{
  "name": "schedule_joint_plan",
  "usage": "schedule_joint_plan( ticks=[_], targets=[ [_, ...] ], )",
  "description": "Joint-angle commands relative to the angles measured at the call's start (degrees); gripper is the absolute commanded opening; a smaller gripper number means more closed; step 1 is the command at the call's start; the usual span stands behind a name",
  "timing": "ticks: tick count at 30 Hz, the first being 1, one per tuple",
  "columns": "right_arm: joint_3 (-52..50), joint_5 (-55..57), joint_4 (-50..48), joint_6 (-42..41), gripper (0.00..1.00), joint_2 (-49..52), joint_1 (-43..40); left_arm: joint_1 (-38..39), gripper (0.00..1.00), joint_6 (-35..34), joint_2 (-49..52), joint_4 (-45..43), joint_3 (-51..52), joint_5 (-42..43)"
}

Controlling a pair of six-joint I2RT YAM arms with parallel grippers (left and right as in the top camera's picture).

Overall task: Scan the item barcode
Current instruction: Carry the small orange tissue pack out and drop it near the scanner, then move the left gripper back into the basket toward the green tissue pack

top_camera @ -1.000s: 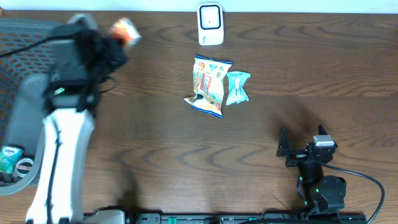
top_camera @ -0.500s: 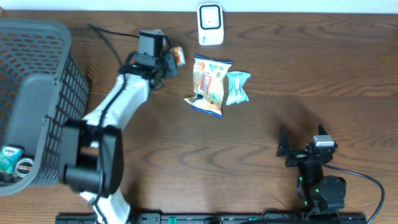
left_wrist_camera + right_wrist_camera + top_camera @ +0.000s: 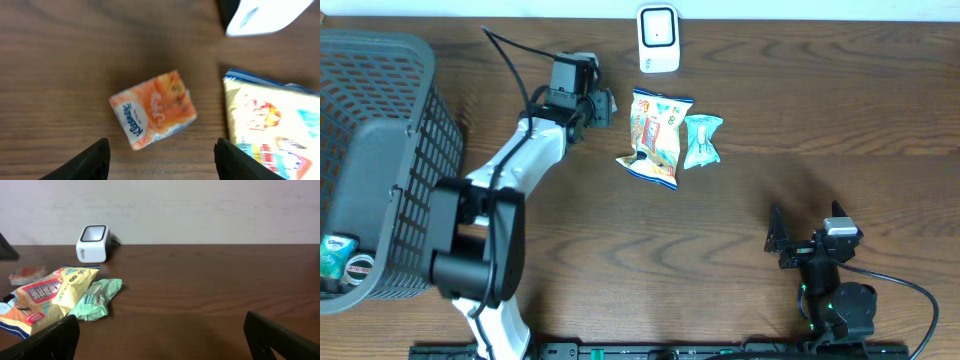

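My left pincer (image 3: pixel 162 161) hangs open, gripping nothing. Just past its fingertips the tissue pack (image 3: pixel 152 116) lies loose on the table (image 3: pixel 60 60), logo up, beside the snack bag (image 3: pixel 272 130). I judge it sits there to be handy for the scanner (image 3: pixel 265 15) behind. My right pincer (image 3: pixel 160 339) rests open, well apart.

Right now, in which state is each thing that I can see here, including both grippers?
tissue pack, lying on the table, not held.
left gripper, open, above the tissue pack.
right gripper, open, empty.
snack bag, lying flat.
green packet, lying against the snack bag.
scanner, upright at the table's far edge.
basket, holding a few items.
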State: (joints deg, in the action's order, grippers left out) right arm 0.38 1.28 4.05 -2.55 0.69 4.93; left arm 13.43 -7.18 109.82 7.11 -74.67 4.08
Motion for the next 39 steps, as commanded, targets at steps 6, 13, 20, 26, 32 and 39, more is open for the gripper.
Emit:
schedule_joint_plan(
  ticks=[6, 13, 20, 26, 32, 39],
  targets=[
    [-0.07, 0.07, 0.22, -0.59, 0.99, -0.37, -0.5, -6.29, 0.76, 1.4, -20.7, 4.15, -0.59, -13.27],
    [-0.07, 0.07, 0.22, -0.59, 0.99, -0.37, -0.5, -20.11, 0.78, 1.42, -31.8, 11.06, -0.57, -28.74],
    [-0.07, 0.09, 0.22, -0.59, 0.99, -0.37, -0.5, -40.11, 0.78, 1.25, -31.15, 22.75, -0.55, -30.29],
    [-0.07, 0.07, 0.22, -0.59, 0.99, -0.37, -0.5, -51.95, 0.78, -6.67, -25.64, 30.56, 0.44, -30.27],
    [-0.07, 0.07, 0.22, -0.59, 0.99, -0.37, -0.5, -56.68, 0.78, -16.33, -19.12, 33.14, 2.38, -30.29],
    [-0.07, 0.07, 0.22, -0.59, 0.99, -0.37, -0.5, -57.02, 0.78, -15.63, -10.64, 29.88, 2.4, -30.29]
  ],
)
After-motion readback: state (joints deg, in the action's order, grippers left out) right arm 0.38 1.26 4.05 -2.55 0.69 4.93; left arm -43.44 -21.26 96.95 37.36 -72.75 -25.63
